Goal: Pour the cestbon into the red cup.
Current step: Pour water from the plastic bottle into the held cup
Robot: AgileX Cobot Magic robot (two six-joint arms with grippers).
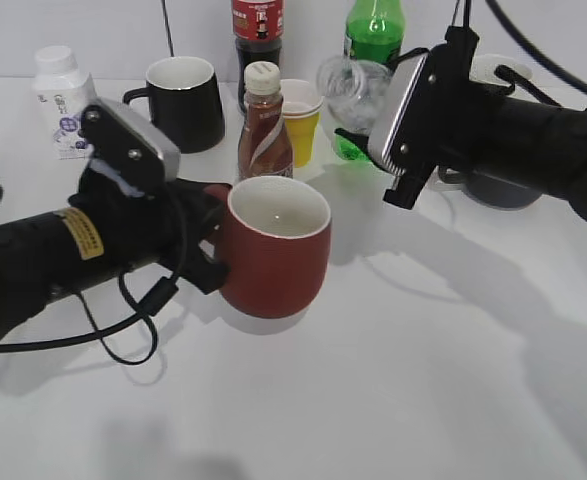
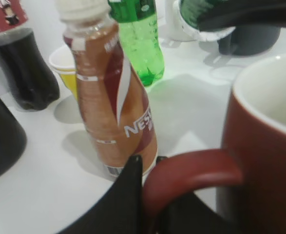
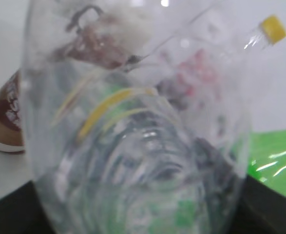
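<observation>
The red cup (image 1: pixel 278 250) is held up above the white table, its white inside facing up. My left gripper (image 1: pixel 209 240) is shut on its loop handle, which the left wrist view shows pinched between the black fingers (image 2: pixel 150 163); the cup (image 2: pixel 264 161) fills that view's right side. My right gripper (image 1: pixel 365 128) is shut on the cestbon (image 1: pixel 353 85), a clear bottle tipped on its side above and to the right of the cup, apart from it. The clear ribbed bottle (image 3: pixel 133 122) fills the right wrist view. The cestbon (image 2: pixel 196 14) also shows at the top of the left wrist view.
Just behind the cup stands a brown Nescafe bottle (image 1: pixel 265 125) beside a yellow cup (image 1: pixel 301 120). A black mug (image 1: pixel 185 100), a cola bottle (image 1: pixel 257 30), a green bottle (image 1: pixel 375 30) and a white bottle (image 1: pixel 61 88) stand at the back. A grey mug (image 1: pixel 503 188) sits under the right arm.
</observation>
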